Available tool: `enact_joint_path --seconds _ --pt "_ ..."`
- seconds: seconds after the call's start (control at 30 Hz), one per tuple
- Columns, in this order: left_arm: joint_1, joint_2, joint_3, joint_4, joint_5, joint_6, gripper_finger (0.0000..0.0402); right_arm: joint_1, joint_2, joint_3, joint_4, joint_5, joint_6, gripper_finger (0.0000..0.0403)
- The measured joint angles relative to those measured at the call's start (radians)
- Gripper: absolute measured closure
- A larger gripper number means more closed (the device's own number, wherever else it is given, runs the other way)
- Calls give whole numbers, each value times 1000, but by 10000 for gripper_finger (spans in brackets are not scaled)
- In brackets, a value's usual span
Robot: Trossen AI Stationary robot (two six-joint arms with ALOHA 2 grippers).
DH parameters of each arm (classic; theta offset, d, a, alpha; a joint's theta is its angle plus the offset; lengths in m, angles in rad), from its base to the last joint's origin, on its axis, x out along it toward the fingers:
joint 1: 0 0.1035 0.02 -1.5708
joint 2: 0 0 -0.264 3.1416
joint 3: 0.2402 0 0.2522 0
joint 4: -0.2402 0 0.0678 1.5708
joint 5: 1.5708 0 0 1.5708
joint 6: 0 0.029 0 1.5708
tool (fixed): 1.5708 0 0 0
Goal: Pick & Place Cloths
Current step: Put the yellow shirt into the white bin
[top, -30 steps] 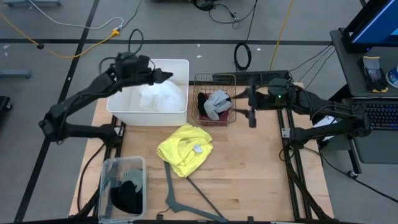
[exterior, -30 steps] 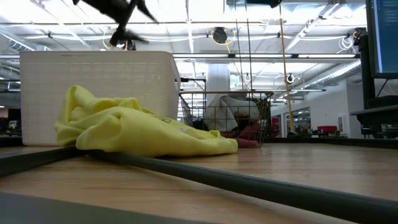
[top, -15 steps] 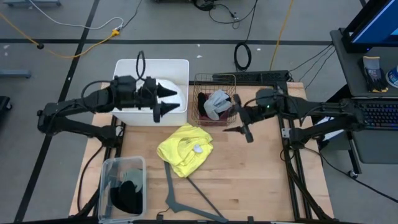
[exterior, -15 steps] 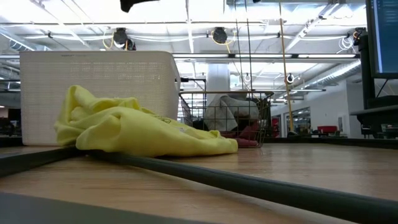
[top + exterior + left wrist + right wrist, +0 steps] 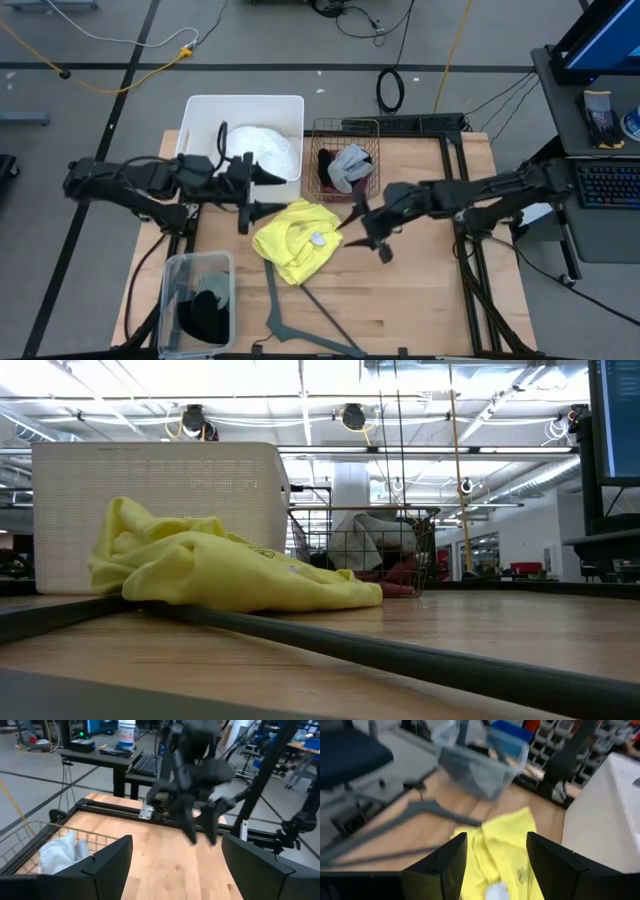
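The wooden desk point(image 5: 420, 290) carries every container and garment.

A white bin point(image 5: 200, 115) stands at the far left of the desk; the large white cloth point(image 5: 262, 150) is seen piled inside it.

The left arm reaches in from the left edge. The left gripper point(image 5: 262, 190) is held over the near right corner of the white bin, beside the yellow cloth. Its fingers point(image 5: 270, 176) are spread wide, with nothing between them.

The right arm extends from the right edge toward the desk's middle. The right gripper point(image 5: 365, 235) is held just right of the yellow cloth, near the basket's front. Its fingers point(image 5: 447, 865) are spread and empty; the yellow cloth is framed between them in the right wrist view.

The yellow cloth point(image 5: 297, 240) lies crumpled at mid-desk, in front of the bin and basket.

A clear plastic tub point(image 5: 172, 275) sits at the near left corner, with the black cloth point(image 5: 205, 315) inside.

A wire basket point(image 5: 345, 125) stands right of the white bin. The grey-blue cloth point(image 5: 348, 165) is draped inside it over the maroon cloth point(image 5: 330, 190).

A grey clothes hanger point(image 5: 300, 320) lies on the desk, near the yellow cloth's front edge.
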Motion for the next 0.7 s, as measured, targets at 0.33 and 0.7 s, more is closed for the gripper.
enact_joint_path --seconds 0.33,0.7 --pt "-120 0 0 16 -56 -2 91 39 202 0 18 88 -16 206" --pt "-176 0 0 27 -84 -29 91 39 369 0 111 153 -13 206"
